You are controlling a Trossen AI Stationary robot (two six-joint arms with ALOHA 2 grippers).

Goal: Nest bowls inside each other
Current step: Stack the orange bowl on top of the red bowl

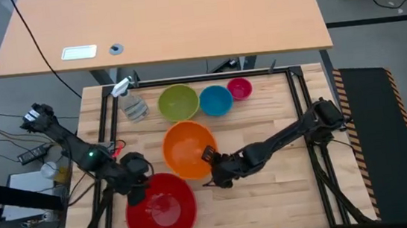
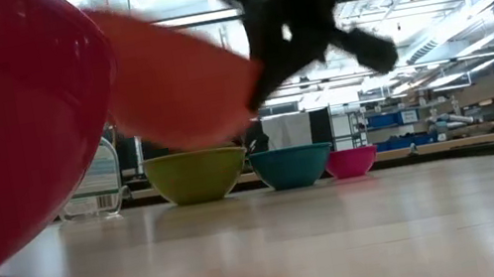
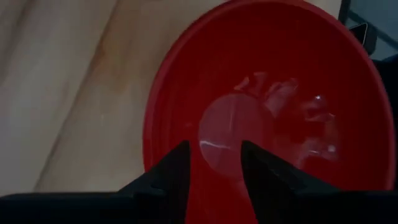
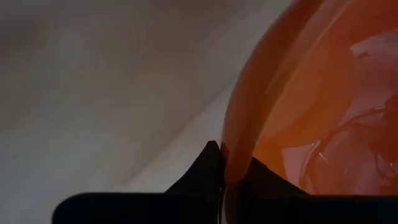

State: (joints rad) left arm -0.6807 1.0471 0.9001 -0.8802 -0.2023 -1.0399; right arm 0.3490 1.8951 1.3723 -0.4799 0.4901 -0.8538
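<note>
The red bowl (image 1: 162, 208) is at the near left, with my left gripper (image 1: 136, 174) part open above its far-left rim. Beside it the orange bowl (image 1: 188, 148) hangs tilted above the table in the low view (image 2: 179, 81), with my right gripper (image 1: 212, 160) shut on its right rim. The lime green bowl (image 1: 178, 103), the blue bowl (image 1: 216, 101) and the magenta-pink bowl (image 1: 239, 89) stand upright on their bases in a row at the far side. My left gripper hovers above the red bowl, slanting down from the table's left. Its fingers (image 3: 179, 167) hold nothing. The bowl stands upright on the table. My right gripper pinches the orange bowl's rim (image 4: 229, 155) between its two fingers, one outside the wall and one inside. The fingers slant down from the table's right side. The bowl is lifted clear of the table and tilted.
A clear spray bottle (image 1: 131, 103) lies at the far left, next to the green bowl. Black frame rails (image 1: 292, 98) run along the table's sides. Bare wood (image 1: 278, 189) shows at the near right. A second tabletop (image 1: 172, 20) stands beyond the far edge.
</note>
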